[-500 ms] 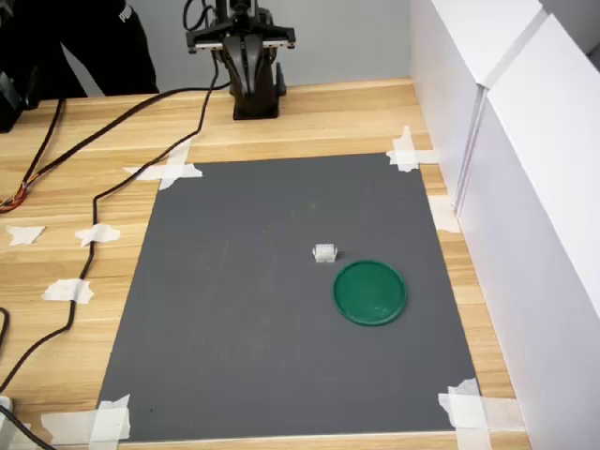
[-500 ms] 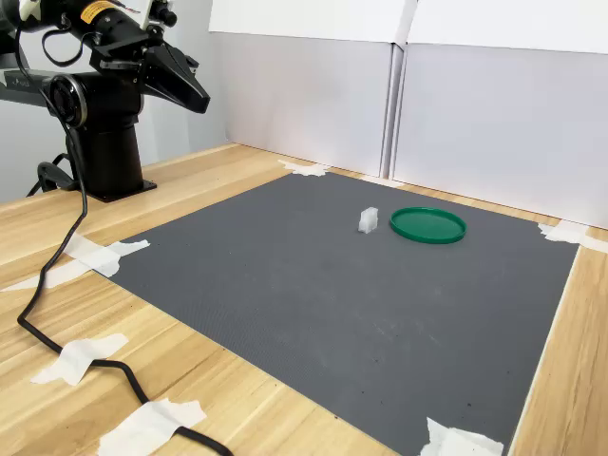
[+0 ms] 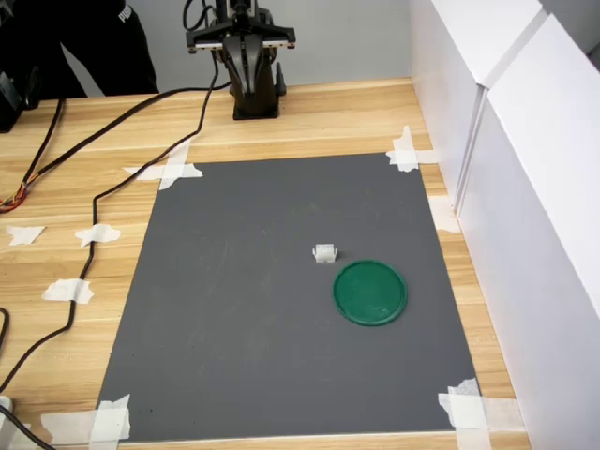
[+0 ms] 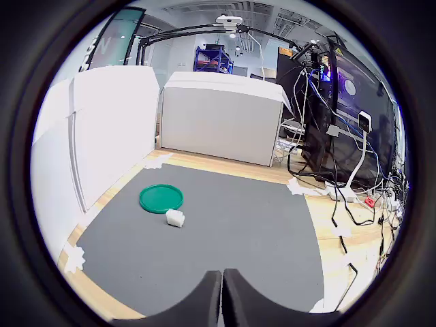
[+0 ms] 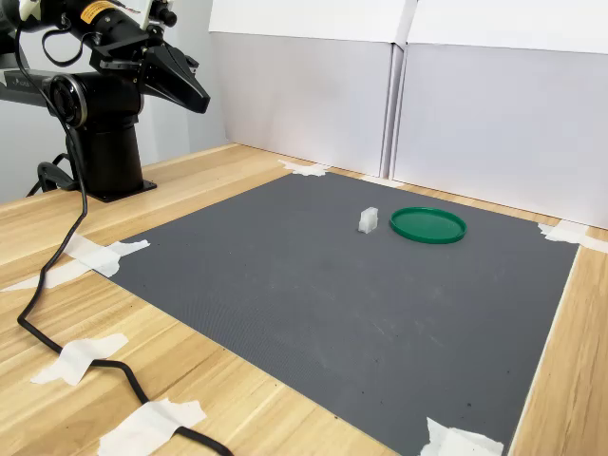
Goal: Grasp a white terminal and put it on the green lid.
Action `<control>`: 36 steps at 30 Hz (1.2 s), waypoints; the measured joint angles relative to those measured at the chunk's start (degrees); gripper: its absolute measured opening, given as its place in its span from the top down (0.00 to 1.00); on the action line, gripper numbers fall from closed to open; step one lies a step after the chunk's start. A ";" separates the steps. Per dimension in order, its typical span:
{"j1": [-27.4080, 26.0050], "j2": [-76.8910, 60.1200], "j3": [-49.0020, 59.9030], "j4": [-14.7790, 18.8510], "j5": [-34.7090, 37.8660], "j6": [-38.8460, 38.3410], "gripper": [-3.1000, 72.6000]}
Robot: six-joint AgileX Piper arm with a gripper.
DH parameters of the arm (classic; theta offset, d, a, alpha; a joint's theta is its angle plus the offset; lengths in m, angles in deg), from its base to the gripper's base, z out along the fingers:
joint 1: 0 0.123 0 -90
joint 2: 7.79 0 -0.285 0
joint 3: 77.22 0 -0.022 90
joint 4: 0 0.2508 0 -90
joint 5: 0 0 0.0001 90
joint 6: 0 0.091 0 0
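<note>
Grey mat (image 3: 262, 309) is crossed to reach white terminal (image 3: 324, 252), just beside green lid (image 3: 369, 292); gripper (image 4: 222, 293) is closed, empty, well apart.

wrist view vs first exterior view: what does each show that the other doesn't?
Only the wrist view: a background rack of monitors and cables. Only the first exterior view: the arm's base on the wooden table, and a black cable running across it. Both: the terminal beside the lid on the grey mat, apart.
</note>
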 joint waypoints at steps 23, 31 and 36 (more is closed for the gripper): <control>0.00 12.48 -11.40 0.00 1.09 -0.52 0.98; 0.00 25.83 -21.59 0.00 8.99 -1.67 0.98; 0.00 34.04 -28.12 -0.05 15.98 -4.73 0.98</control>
